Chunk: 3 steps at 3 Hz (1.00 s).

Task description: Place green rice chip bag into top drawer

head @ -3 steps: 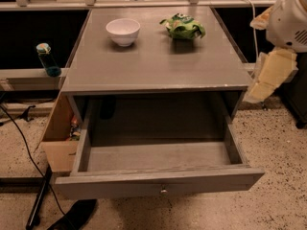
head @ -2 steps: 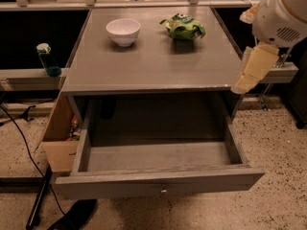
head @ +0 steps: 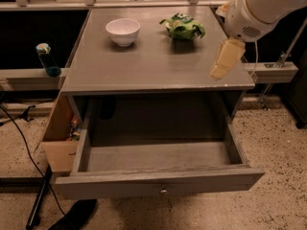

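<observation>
Drawer [head: 158,182] was open, chip bag [head: 183,26] not yet grasped.
The bag lay upper centre on the table [head: 144,63]; my gripper [head: 225,59] hung upper right, empty, whether open or closed I couldn't tell.

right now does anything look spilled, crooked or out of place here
Nothing looks spilled or broken. The green rice chip bag lies crumpled on the tabletop, apart from the upright white bowl. The top drawer stands pulled open, as the task needs. The gripper hangs over the tabletop's right front corner, away from the bag.
</observation>
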Available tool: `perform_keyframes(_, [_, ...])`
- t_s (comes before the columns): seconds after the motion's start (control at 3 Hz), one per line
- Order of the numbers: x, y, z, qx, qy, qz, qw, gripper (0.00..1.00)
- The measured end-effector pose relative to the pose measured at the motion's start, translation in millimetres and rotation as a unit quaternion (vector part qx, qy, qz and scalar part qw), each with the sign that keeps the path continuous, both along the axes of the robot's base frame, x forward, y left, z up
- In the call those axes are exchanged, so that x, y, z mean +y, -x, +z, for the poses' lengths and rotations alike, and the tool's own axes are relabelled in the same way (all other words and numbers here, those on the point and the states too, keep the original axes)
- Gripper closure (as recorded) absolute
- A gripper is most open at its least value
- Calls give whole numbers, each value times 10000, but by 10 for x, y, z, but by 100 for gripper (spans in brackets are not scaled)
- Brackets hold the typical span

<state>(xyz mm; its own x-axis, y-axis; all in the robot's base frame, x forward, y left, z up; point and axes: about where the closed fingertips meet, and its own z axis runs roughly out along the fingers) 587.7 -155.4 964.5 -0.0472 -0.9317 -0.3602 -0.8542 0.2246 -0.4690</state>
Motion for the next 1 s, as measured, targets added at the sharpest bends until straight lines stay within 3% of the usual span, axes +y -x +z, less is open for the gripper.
perform_keyframes(0.67, [-18, -16, 0, -85, 43, -35, 9999, 0])
perform_keyframes(1.0, [-43, -127, -25, -299, 75, -38, 9995, 0])
